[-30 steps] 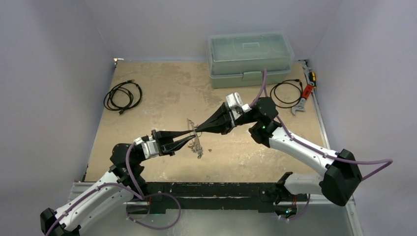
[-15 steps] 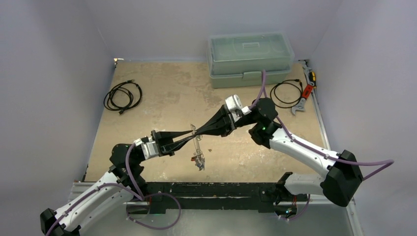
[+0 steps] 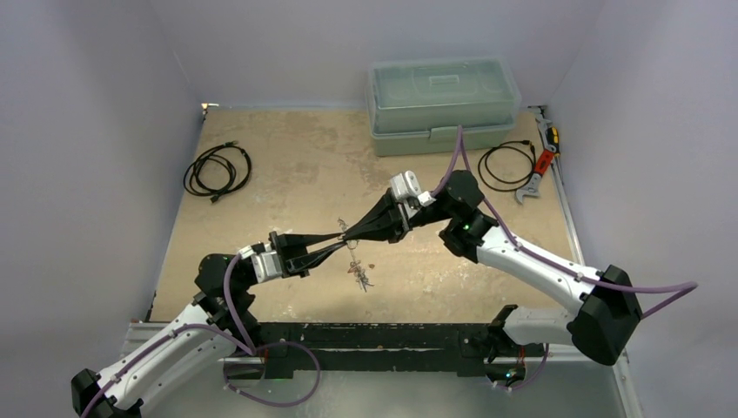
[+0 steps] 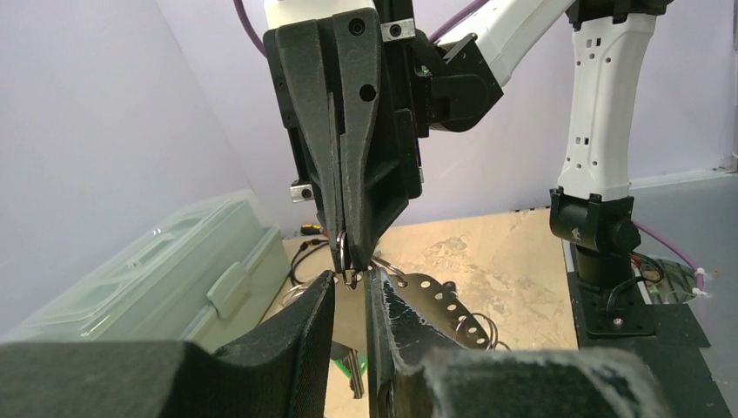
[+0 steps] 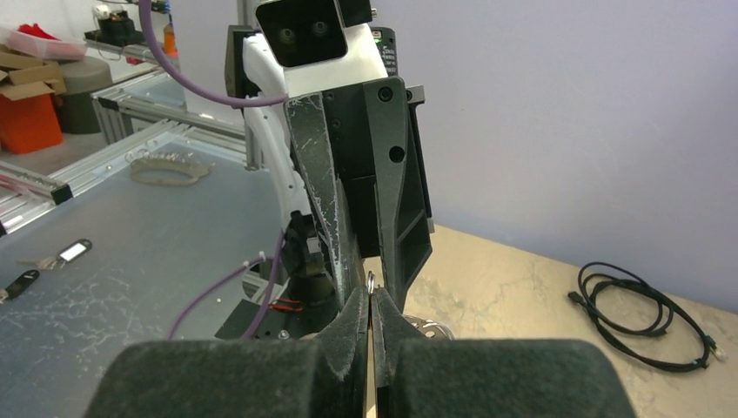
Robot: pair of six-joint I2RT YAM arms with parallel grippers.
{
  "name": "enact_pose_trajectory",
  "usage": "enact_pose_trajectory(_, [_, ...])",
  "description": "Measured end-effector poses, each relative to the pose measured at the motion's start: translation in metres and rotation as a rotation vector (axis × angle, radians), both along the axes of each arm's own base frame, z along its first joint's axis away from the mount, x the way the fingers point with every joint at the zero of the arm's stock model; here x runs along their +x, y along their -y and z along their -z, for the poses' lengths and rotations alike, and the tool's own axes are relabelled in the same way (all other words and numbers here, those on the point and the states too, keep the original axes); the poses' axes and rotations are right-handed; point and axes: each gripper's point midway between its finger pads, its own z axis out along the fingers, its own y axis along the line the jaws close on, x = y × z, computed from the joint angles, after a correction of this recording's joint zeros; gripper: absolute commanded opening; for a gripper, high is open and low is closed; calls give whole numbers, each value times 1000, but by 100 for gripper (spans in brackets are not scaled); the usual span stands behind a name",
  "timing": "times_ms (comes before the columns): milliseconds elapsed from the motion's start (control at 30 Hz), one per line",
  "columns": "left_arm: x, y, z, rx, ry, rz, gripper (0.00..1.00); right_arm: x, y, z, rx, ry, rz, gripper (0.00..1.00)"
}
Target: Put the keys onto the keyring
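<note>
So the left gripper (image 3: 341, 241) is barely open, pinching one of the keys (image 4: 347, 315); the rest dangle just under it, above the table (image 3: 287, 165). Tip to tip with it, the right gripper (image 3: 351, 232) is clamped tight on the thin keyring (image 4: 345, 254).

Thin shiny metal keyring (image 4: 343, 252), dull silvery metal key (image 4: 348, 315), matt blk plastic left gripper fingers (image 4: 287, 344) w/ scuffed edges, worn mottled tabletop (image 3: 278, 165), translucent plastic toolbox (image 3: 439, 91)

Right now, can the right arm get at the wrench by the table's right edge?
Probably not yet. The wrench looks within range, lying uncovered, but the right tool is shut on the keyring while the left tool holds a key.
</note>
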Motion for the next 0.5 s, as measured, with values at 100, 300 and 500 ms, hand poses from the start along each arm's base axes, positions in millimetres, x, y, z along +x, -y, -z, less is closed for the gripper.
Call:
enact_pose_trajectory(100, [0,0,0,0,1,-1,21,2,0,0,-3,9,13,0])
enact_pose_trajectory(300, [0,0,0,2,2,0,24,6,-2,2,-15,6,51,0])
enact_pose_trajectory(500, [2,-1,1,2,-2,-13,10,6,-3,4,-33,24,54,0])
